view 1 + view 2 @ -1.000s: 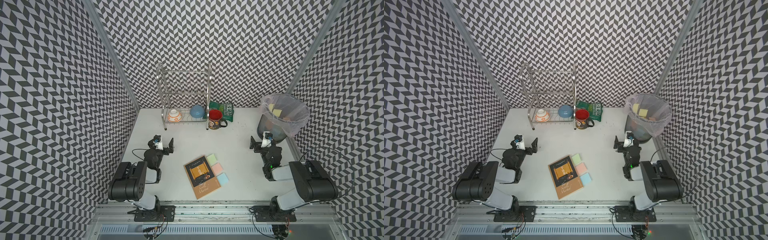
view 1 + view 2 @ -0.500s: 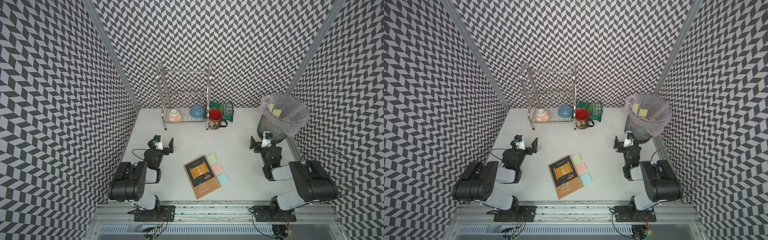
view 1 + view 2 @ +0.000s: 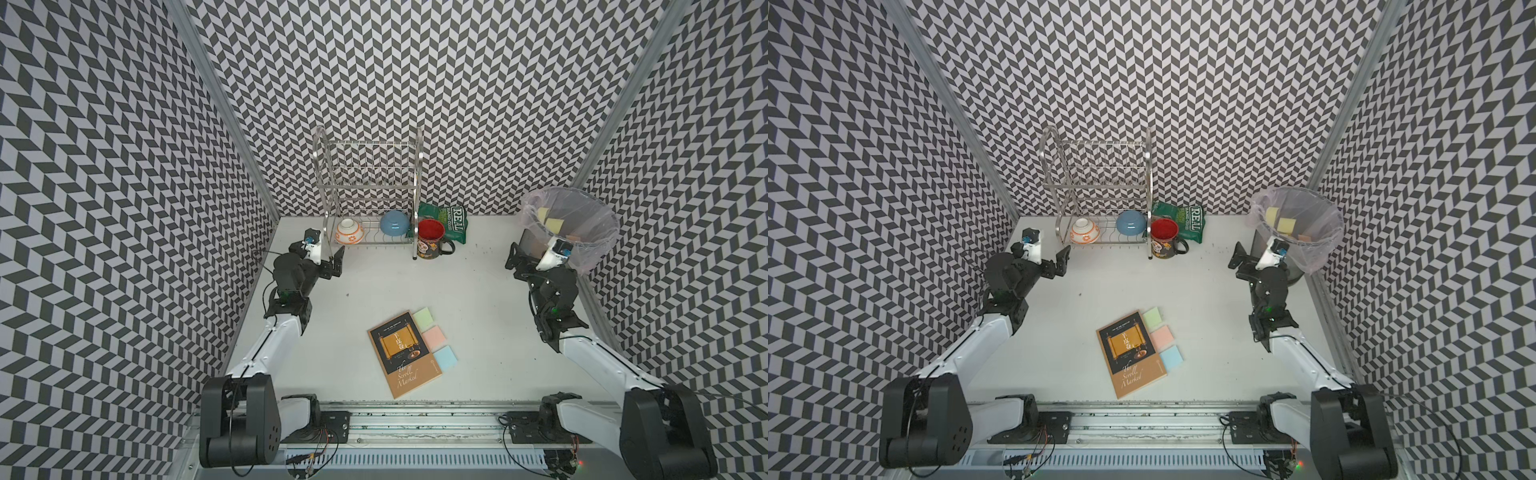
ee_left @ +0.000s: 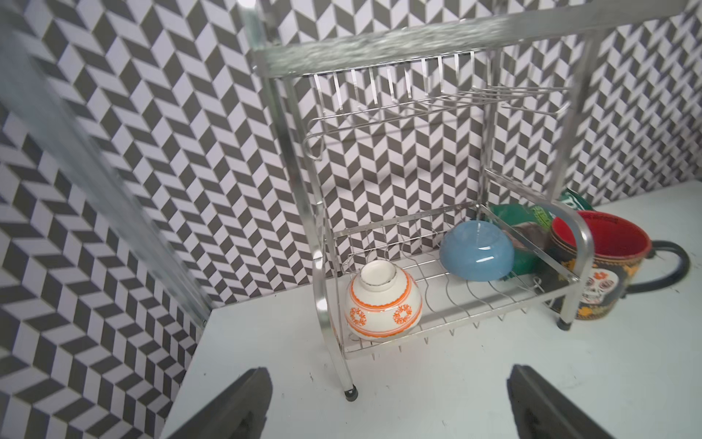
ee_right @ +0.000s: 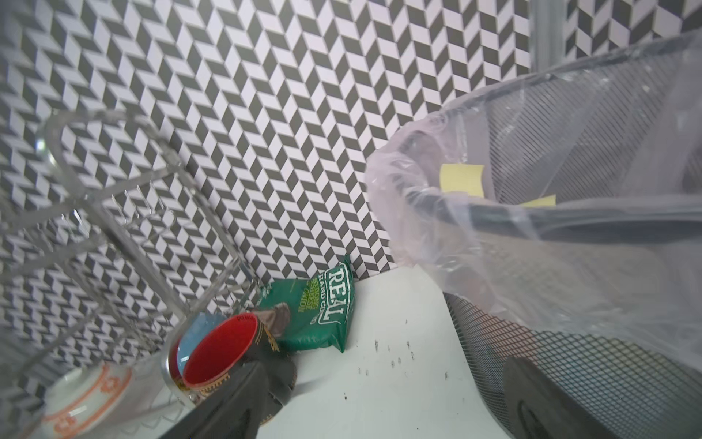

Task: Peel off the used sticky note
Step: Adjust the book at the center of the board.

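Both arms rising: left gripper (image 3: 324, 255) and right gripper (image 3: 526, 254) spread, empty, well apart from sticky notes (image 3: 433, 337); peel seemingly unstarted.

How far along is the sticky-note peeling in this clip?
Done: yellow notes already lie in the bin, origin unclear. In hand: nothing; the left gripper and right gripper are open, empty, away from the book. Left: the green note, pink note and blue note sit at the book's edge, unpeeled.
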{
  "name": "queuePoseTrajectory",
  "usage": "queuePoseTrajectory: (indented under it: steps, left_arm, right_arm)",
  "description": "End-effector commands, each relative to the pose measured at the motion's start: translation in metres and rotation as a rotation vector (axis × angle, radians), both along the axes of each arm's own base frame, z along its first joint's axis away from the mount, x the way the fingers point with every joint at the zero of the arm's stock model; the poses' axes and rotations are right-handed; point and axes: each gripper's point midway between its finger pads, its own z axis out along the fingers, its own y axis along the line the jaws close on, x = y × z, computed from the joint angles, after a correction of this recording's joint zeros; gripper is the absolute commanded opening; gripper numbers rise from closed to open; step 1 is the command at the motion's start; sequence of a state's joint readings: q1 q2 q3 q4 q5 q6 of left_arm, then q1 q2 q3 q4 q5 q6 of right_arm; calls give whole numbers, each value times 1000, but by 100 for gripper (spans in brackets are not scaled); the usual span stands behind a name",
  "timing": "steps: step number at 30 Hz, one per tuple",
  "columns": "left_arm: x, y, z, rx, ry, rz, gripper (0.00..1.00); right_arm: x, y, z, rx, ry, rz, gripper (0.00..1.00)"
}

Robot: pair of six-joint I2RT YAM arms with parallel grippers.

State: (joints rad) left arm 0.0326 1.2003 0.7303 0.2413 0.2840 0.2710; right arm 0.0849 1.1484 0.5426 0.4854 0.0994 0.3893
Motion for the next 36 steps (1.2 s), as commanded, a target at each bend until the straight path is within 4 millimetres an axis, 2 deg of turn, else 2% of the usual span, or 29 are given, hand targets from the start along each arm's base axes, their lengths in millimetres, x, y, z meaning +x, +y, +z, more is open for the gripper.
queuePoseTrajectory:
  steps: [1,3,6,9,11,15,19,23,26,30,36]
  left_arm:
    - [-76,-30,-114,188,497,-283,99]
    - [-105,-34,-139,266,601,-347,96]
    - [-142,-36,-173,365,690,-390,95]
    - [-167,-45,-188,433,699,-421,96]
    - [-173,-51,-187,450,665,-426,96]
    - [-168,-57,-180,498,596,-437,99]
    - [-163,-66,-196,552,618,-451,98]
    - [-157,-76,-209,556,638,-441,97]
    - [-154,-83,-213,545,637,-446,99]
    - [-148,-92,-220,543,644,-453,99]
    - [-127,-99,-230,530,678,-411,99]
  right_arm:
    - [-18,38,-53,214,249,200,100]
    - [-32,74,-48,216,252,334,100]
    - [-56,128,-42,130,262,472,100]
    - [-81,173,-48,76,317,604,100]
    - [-100,198,-59,60,362,693,100]
    - [-133,243,-78,34,429,851,100]
    - [-155,276,-94,26,490,954,100]
    - [-178,304,-98,40,493,1063,100]
    - [-186,314,-96,41,483,1100,100]
    - [-190,318,-103,39,508,1120,100]
    - [-187,315,-133,27,593,1068,100]
